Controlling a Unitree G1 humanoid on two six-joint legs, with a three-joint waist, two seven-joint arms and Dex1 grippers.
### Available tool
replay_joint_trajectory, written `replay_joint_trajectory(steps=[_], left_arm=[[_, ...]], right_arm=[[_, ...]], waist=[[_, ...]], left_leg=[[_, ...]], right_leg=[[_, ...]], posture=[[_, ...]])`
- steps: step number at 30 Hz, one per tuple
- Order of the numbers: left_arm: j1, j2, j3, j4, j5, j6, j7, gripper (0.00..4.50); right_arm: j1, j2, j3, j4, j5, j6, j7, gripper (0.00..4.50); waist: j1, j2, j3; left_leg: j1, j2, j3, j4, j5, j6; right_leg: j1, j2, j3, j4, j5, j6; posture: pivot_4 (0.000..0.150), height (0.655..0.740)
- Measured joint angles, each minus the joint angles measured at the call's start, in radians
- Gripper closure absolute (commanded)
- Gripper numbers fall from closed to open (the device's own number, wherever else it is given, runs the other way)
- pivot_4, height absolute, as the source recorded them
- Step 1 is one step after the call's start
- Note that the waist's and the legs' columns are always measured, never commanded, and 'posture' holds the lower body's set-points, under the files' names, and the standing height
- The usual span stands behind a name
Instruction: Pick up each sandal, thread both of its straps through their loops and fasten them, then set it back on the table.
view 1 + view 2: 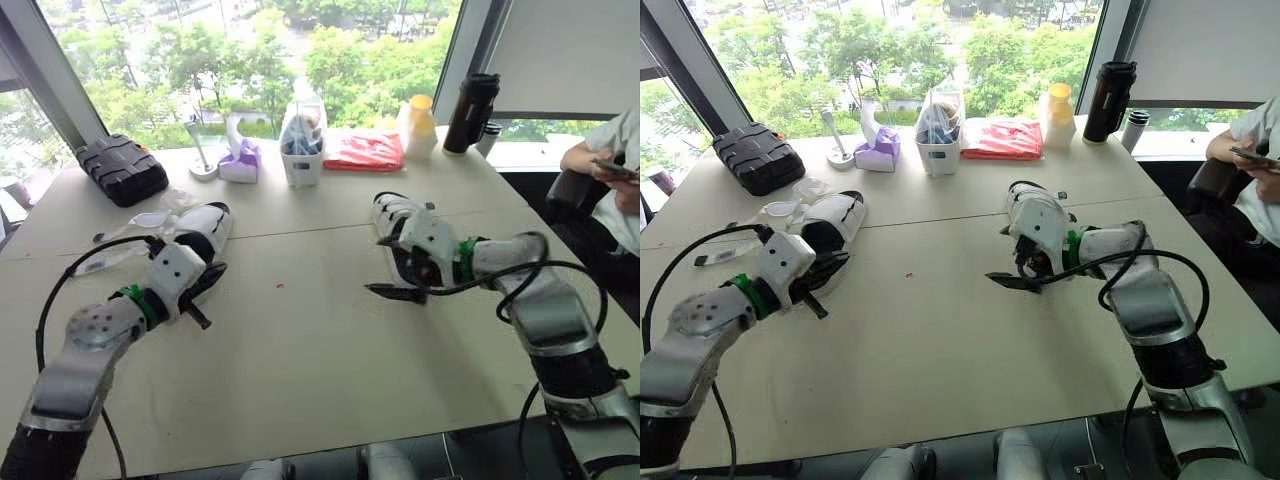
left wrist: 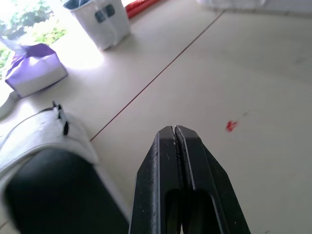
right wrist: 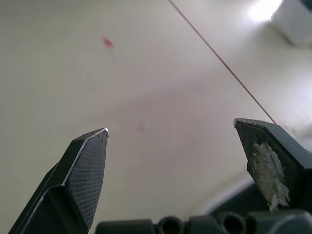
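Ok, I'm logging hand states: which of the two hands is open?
The right hand, its fingers spread wide apart over the table; the left hand has its fingers pressed together, beside a sandal.

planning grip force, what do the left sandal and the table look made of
Left sandal: white straps look like matte fabric or synthetic leather; footbed dark and smooth, maybe foam.
Table: pale, matte, smooth board, likely laminate, with a thin seam.

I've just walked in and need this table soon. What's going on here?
A humanoid robot stands over the table, with a sandal near each arm. Its left end effector is shut and empty beside the left sandal. Its right end effector is open by the right sandal. Neither sandal is gripped.
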State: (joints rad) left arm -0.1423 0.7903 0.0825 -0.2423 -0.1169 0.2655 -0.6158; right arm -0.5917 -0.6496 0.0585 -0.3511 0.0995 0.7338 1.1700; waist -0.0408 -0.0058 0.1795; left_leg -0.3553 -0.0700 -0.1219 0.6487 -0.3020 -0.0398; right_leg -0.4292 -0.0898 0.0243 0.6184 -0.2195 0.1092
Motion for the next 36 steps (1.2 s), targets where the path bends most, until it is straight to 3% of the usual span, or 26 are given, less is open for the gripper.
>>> replay_joint_trajectory(steps=[6, 7, 15, 19, 28, 31, 36], left_arm=[[-0.110, 0.055, -0.085, 0.201, 0.274, -0.172, 0.120, 0.23], [-0.137, 0.066, -0.090, 0.231, 0.314, -0.188, 0.148, 0.10], [-0.314, 0.079, -0.186, 0.494, 0.546, -0.300, 0.279, 0.10], [-0.455, 0.007, -0.265, 0.707, 0.605, -0.375, 0.325, 0.10], [-0.743, -0.115, -0.375, 1.189, 0.686, -0.523, 0.462, 0.10], [-0.828, -0.151, -0.410, 1.353, 0.713, -0.546, 0.512, 0.92], [-0.878, -0.189, -0.442, 1.486, 0.728, -0.564, 0.581, 3.52]], right_arm=[[-0.052, 0.075, 0.022, -0.004, 0.121, 0.087, -0.053, 0.00], [-0.062, 0.081, 0.036, 0.003, 0.121, 0.085, -0.067, 0.00], [-0.059, 0.087, 0.098, 0.039, 0.124, 0.053, -0.141, 0.00], [-0.061, 0.091, 0.120, 0.051, 0.123, 0.033, -0.168, 0.00], [-0.059, 0.092, 0.134, 0.078, 0.120, 0.014, -0.231, 0.00], [-0.059, 0.091, 0.144, 0.082, 0.119, 0.008, -0.248, 0.00], [-0.058, 0.090, 0.152, 0.086, 0.119, -0.002, -0.270, 0.00]], waist=[[0.005, 0.000, 0.000], [0.006, 0.000, 0.000], [0.028, 0.000, 0.000], [0.034, -0.001, 0.000], [0.028, -0.002, 0.000], [0.027, -0.002, 0.000], [0.027, -0.002, 0.000]], left_leg=[[-0.002, 0.000, -0.001, 0.000, 0.000, 0.000], [-0.002, 0.000, -0.001, 0.000, 0.000, 0.000], [-0.009, -0.004, 0.001, 0.000, 0.000, 0.000], [-0.020, -0.005, -0.003, 0.009, 0.001, -0.002], [-0.021, -0.007, -0.002, 0.014, 0.001, -0.002], [-0.020, -0.007, -0.001, 0.014, 0.000, -0.001], [-0.020, -0.007, -0.001, 0.015, 0.000, -0.001]], right_leg=[[-0.002, -0.001, 0.000, 0.000, 0.000, 0.000], [-0.002, -0.001, -0.001, 0.000, 0.000, 0.000], [-0.009, -0.005, -0.001, 0.001, 0.002, 0.003], [-0.015, -0.005, -0.004, 0.002, 0.004, 0.004], [-0.014, -0.006, -0.004, 0.005, 0.004, 0.005], [-0.014, -0.006, -0.004, 0.005, 0.004, 0.005], [-0.014, -0.006, -0.004, 0.007, 0.004, 0.005]], posture=[[0.150, 0.7400], [0.150, 0.7400], [0.150, 0.7400], [0.150, 0.7400], [0.150, 0.7400], [0.150, 0.7400], [0.150, 0.7400]])
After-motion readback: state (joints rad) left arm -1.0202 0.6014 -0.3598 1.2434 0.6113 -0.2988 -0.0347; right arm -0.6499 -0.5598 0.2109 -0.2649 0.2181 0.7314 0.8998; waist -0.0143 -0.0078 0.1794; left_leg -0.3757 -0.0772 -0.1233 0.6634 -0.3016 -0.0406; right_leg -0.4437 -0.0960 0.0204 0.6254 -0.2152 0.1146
